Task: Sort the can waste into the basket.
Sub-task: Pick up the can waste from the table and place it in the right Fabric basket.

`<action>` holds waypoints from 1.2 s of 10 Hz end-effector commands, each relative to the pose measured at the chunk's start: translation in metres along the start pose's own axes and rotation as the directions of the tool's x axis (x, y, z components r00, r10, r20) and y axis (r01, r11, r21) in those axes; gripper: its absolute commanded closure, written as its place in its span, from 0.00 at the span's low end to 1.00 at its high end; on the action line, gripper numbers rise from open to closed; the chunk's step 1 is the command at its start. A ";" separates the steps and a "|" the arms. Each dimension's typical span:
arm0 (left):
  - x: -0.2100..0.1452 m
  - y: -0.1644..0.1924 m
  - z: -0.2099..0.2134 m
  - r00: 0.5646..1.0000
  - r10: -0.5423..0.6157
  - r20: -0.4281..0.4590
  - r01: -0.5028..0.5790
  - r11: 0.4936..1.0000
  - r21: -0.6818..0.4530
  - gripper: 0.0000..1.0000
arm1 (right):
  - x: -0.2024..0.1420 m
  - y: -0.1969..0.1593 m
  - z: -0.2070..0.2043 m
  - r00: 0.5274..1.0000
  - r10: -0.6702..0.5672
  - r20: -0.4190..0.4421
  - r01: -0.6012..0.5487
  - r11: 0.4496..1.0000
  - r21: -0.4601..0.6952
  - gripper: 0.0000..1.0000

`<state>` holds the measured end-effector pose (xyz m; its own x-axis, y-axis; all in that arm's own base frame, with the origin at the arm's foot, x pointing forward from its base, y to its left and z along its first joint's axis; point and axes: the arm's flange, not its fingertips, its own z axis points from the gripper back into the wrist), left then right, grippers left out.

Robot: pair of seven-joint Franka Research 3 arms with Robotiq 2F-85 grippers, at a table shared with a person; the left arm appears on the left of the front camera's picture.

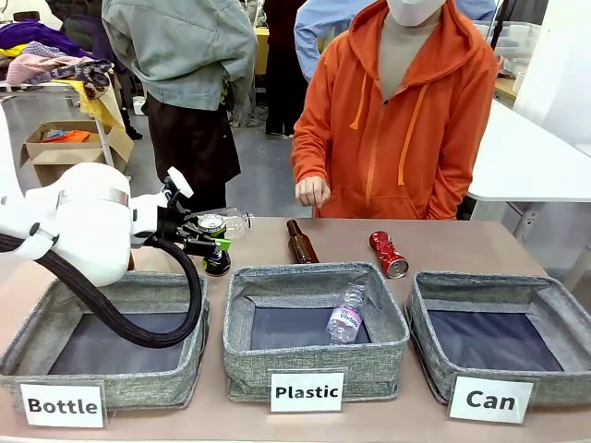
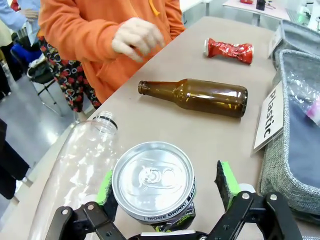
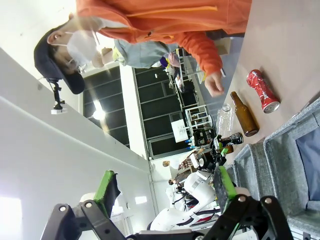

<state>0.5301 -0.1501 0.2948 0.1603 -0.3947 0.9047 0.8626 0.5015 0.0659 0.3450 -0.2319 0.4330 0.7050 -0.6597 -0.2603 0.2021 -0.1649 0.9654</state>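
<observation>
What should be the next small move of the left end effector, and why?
Probably close the left end effector fully on the black-blue can. The can stands upright between its green pads; one pad is at the can's side, but a gap shows at the other, so the can is likely not gripped yet.

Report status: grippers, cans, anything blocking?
Left gripper open around upright can. Right gripper open, empty. Red can lies on table. Clear bottle close beside left gripper.

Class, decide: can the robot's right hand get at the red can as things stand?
Probably yes. The red can lies on bare table by the Can basket, nothing over it, and the right hand is open and empty.
</observation>
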 end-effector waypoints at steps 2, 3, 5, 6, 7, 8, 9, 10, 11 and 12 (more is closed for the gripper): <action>-0.003 0.001 -0.006 1.000 0.002 0.031 -0.002 1.000 -0.003 0.61 | 0.001 0.002 0.001 1.000 0.012 -0.012 -0.012 1.000 -0.002 0.00; -0.002 0.000 -0.006 0.999 0.005 0.046 -0.005 1.000 -0.001 1.00 | 0.001 0.002 0.001 1.000 0.012 -0.012 -0.012 1.000 -0.002 0.00; 0.001 0.003 -0.006 0.994 0.010 0.110 -0.012 1.000 0.013 1.00 | 0.001 0.002 0.001 1.000 0.012 -0.012 -0.012 1.000 -0.002 0.00; 0.002 0.003 -0.006 0.992 0.021 0.128 -0.023 1.000 0.015 0.83 | 0.001 0.002 0.001 1.000 0.012 -0.012 -0.012 1.000 -0.002 0.00; 0.003 0.004 -0.006 0.990 0.029 0.135 -0.031 1.000 0.008 0.93 | 0.001 0.002 0.001 1.000 0.012 -0.012 -0.012 1.000 -0.002 0.00; 0.005 0.005 -0.003 0.990 0.034 0.139 -0.034 0.999 0.004 1.00 | 0.001 0.002 0.001 1.000 0.012 -0.012 -0.012 1.000 -0.002 0.00; 0.009 0.004 0.004 0.989 0.049 0.142 -0.047 0.999 -0.020 1.00 | 0.001 0.002 0.001 1.000 0.012 -0.012 -0.012 1.000 -0.002 0.00; 0.017 0.002 0.019 0.987 0.057 0.149 -0.051 0.998 -0.042 1.00 | 0.001 0.002 0.001 1.000 0.012 -0.012 -0.012 1.000 -0.002 0.00; 0.034 -0.005 0.046 0.988 0.080 0.131 -0.065 0.992 -0.112 1.00 | 0.001 0.002 0.001 1.000 0.012 -0.012 -0.012 1.000 -0.002 0.00; 0.055 -0.017 0.080 0.988 0.078 0.130 -0.053 0.981 -0.187 1.00 | 0.001 0.002 0.001 1.000 0.012 -0.012 -0.012 1.000 -0.002 0.00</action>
<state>0.5140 -0.1412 0.3374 0.1521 -0.2636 0.9526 0.8997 0.4358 -0.0231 0.3452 -0.2318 0.4329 0.7053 -0.6593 -0.2605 0.2025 -0.1648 0.9653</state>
